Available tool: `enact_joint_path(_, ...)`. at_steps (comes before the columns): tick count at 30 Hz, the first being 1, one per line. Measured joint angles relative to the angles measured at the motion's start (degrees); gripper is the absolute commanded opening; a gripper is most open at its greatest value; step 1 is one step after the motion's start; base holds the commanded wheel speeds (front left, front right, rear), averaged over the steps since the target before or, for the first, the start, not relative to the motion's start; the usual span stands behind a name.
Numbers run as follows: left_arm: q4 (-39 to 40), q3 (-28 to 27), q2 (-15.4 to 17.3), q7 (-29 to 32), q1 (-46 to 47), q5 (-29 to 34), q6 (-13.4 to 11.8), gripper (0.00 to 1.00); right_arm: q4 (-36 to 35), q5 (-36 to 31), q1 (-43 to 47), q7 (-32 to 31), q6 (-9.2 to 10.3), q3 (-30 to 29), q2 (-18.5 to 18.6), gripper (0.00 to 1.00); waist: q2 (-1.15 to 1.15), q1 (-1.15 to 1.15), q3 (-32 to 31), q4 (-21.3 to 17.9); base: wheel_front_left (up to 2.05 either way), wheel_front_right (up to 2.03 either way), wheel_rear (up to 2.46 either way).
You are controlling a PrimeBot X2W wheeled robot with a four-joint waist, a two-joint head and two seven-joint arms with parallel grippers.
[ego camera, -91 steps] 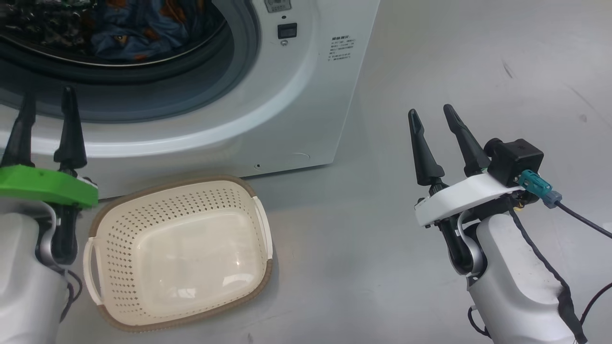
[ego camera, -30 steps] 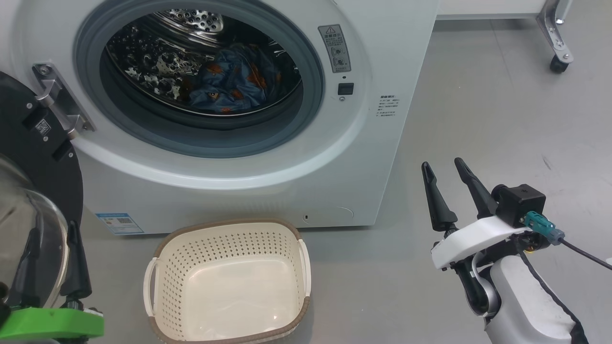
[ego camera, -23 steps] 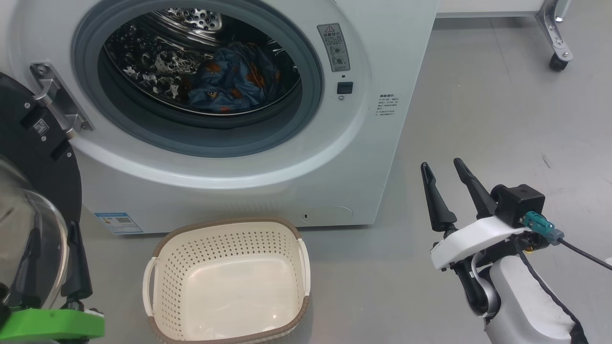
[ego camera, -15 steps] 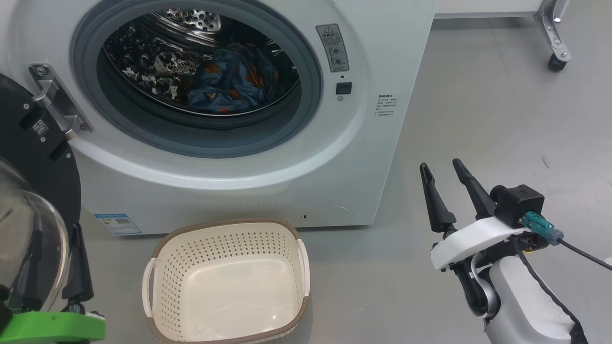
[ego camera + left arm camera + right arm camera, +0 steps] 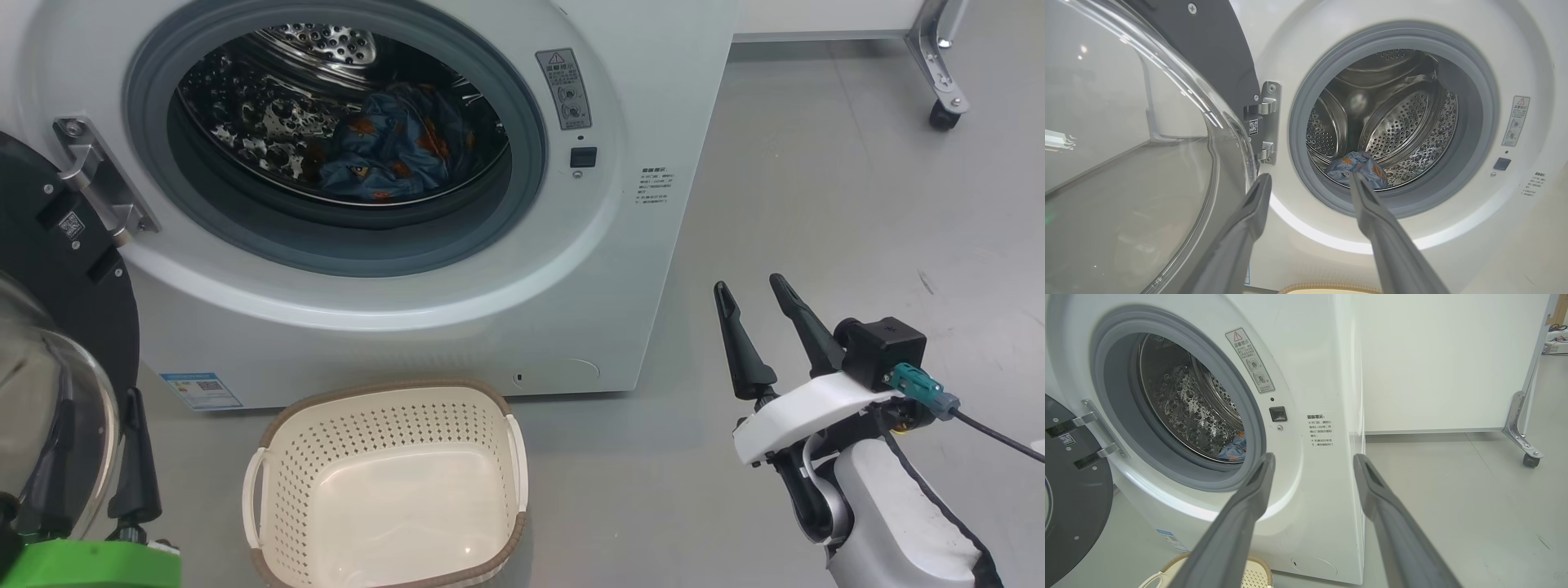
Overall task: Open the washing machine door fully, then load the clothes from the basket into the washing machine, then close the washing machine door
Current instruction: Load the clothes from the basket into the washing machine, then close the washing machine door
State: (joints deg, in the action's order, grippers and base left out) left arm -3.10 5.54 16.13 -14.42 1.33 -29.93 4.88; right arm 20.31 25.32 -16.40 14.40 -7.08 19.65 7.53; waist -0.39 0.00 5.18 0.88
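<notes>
while washing machine door (image 5: 57, 278) stands open, clothes (image 5: 392, 159) lie inside drum (image 5: 245, 106).

You see the clothes (image 5: 392, 151) lying in the drum (image 5: 245, 106) of the washing machine (image 5: 490, 286), with the washing machine door (image 5: 49, 269) standing open at its left. The basket (image 5: 384, 490) sits on the floor (image 5: 816, 163) just before the machine, with the right gripper (image 5: 747, 283) well to the basket's right.

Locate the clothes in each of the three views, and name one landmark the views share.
Head view: clothes inside the drum, upper centre.
Left wrist view: clothes at the drum's bottom, just right of centre.
Right wrist view: clothes, a small patch at the drum's lower edge, left of centre.
Shared landmark: the red-triangle warning label.
</notes>
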Motion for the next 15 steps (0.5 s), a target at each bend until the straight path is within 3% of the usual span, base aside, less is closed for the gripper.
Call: enact_joint_path(15, 0.5, -0.3, -0.9, 0.0, -0.7, 0.3, 0.5, 1.0, 0.2, 0.5, 0.0, 0.0, 0.0, 0.5, 0.4, 1.0, 0.0, 0.0, -0.5, -0.1, -0.53, 0.53, 0.0)
